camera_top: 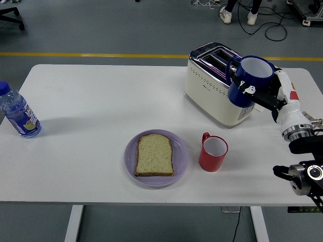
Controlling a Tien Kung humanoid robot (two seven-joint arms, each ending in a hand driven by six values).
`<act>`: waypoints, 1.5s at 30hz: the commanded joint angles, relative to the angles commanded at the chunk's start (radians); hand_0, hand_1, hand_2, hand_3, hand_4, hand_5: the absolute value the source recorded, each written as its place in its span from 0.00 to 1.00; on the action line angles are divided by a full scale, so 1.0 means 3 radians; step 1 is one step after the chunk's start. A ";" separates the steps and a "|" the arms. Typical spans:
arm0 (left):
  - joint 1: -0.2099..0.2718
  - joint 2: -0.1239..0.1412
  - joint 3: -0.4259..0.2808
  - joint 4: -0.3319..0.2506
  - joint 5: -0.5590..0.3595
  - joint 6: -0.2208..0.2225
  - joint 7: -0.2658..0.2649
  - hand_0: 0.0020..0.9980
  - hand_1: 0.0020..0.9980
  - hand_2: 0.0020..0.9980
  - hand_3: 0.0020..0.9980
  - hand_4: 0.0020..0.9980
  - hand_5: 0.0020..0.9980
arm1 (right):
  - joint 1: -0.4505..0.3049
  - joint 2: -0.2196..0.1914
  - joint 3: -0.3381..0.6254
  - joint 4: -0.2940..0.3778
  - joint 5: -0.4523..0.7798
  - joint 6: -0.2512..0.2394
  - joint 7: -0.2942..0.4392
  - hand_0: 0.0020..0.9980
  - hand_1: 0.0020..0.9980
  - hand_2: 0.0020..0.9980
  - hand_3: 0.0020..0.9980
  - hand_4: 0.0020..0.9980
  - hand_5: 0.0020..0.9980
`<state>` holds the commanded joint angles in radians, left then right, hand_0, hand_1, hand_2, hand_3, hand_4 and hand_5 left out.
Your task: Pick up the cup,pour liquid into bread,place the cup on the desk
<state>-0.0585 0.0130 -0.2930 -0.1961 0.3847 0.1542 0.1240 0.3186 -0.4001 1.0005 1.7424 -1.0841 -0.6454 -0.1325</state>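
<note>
My right hand (255, 93) is shut on a dark blue cup (249, 80) with a white inside, held upright in the air in front of the right end of the toaster (214, 85). A slice of bread (155, 155) lies on a lilac plate (131, 156) near the table's front edge, well to the left of and below the cup. The white forearm (288, 108) runs down to the right edge. My left arm is out of view.
A red mug (213, 152) stands just right of the plate. A water bottle (17, 113) stands at the table's left edge. A person's feet (237, 15) show on the floor beyond the table.
</note>
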 joint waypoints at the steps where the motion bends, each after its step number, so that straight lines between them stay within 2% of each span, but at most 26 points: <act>1: 0.0001 0.0000 0.0008 0.0000 -0.0002 0.0000 0.0000 0.63 0.64 0.65 0.50 0.24 0.86 | -0.0041 0.0000 0.0021 -0.0023 0.0021 0.0000 0.0054 0.54 0.47 0.59 0.56 0.58 0.00; 10: 0.0005 0.0003 0.0024 0.0001 0.0009 -0.0002 0.0002 0.63 0.64 0.65 0.50 0.24 0.87 | -0.0347 0.0061 0.0189 -0.0291 0.0014 0.0000 0.0389 0.55 0.47 0.59 0.57 0.55 0.00; 16: 0.0009 0.0003 0.0041 0.0002 0.0011 -0.0002 0.0003 0.63 0.64 0.65 0.50 0.24 0.86 | -0.0533 0.0203 0.0326 -0.0547 -0.0041 0.0000 0.0627 0.55 0.47 0.59 0.57 0.54 0.00; 18: 0.0008 0.0003 0.0043 0.0002 0.0011 -0.0002 0.0003 0.63 0.64 0.65 0.50 0.24 0.86 | -0.0545 0.0216 0.0336 -0.0568 -0.0041 0.0000 0.0649 0.55 0.47 0.59 0.57 0.54 0.00; 21: -0.0001 0.0005 0.0040 0.0002 0.0013 -0.0003 0.0003 0.63 0.64 0.65 0.50 0.24 0.86 | -0.0615 0.0294 0.0382 -0.0722 -0.0027 0.0000 0.0827 0.55 0.47 0.59 0.57 0.54 0.00; 29: -0.0032 0.0008 0.0014 0.0001 0.0020 0.0000 0.0001 0.63 0.64 0.65 0.50 0.24 0.86 | -0.0706 0.0392 0.0345 -0.1018 0.0132 0.0000 0.1288 0.56 0.48 0.59 0.57 0.54 0.00; 44: -0.0045 0.0009 0.0002 0.0003 0.0037 0.0001 0.0002 0.63 0.64 0.65 0.50 0.24 0.87 | -0.0719 0.0483 0.0123 -0.1586 0.0387 0.0049 0.1858 0.55 0.48 0.59 0.57 0.54 0.00; 45: -0.0045 0.0008 0.0003 0.0003 0.0037 0.0001 0.0002 0.63 0.64 0.65 0.50 0.24 0.87 | -0.0711 0.0489 0.0103 -0.1639 0.0386 0.0067 0.1893 0.48 0.47 0.58 0.57 0.57 0.00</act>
<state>-0.0720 0.0154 -0.2922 -0.1951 0.3959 0.1546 0.1245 0.1052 -0.2535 1.0313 1.2506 -0.9684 -0.6252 0.4355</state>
